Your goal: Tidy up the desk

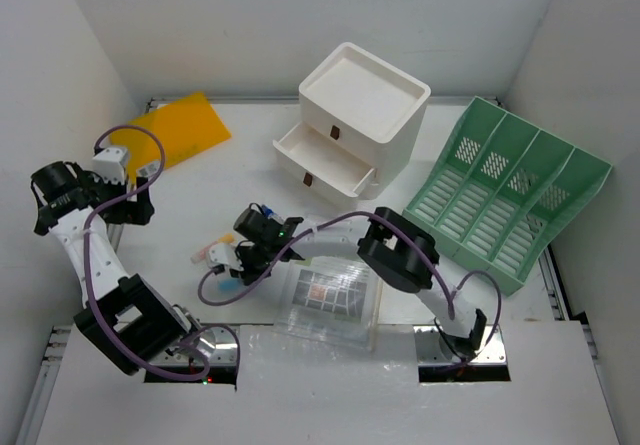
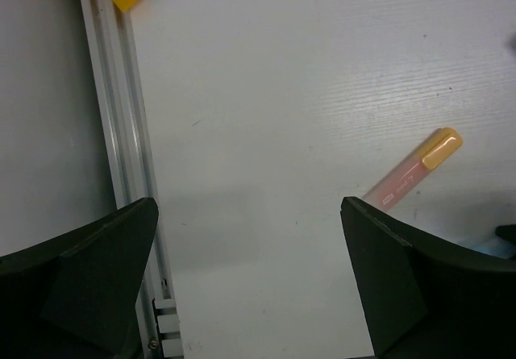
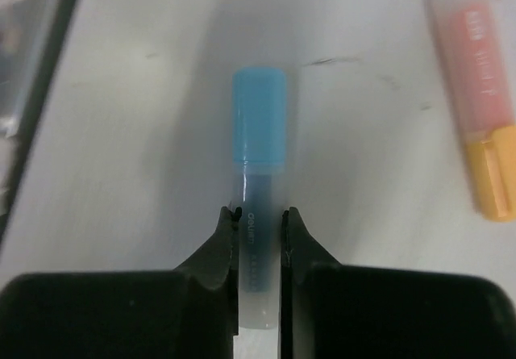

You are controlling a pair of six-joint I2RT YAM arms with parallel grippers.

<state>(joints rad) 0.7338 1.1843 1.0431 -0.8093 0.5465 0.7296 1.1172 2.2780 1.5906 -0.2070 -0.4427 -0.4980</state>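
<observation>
In front of the drawer box (image 1: 360,115), the right gripper (image 3: 260,214) grasps the blue highlighter (image 3: 259,129) on the counter (image 3: 363,173), left gripper (image 2: 248,214) jaws released; next, likely, a straight lift.

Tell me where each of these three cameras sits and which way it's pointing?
Top external: above and behind the robot, looking down on the desk; left arm and right arm show.
Left wrist: on the left arm, facing down at the desk's rail edge; the open left gripper frames it.
Right wrist: on the right arm, facing down; the right gripper pinches a blue highlighter.
Shared: both wrist views catch the pink highlighter.
</observation>
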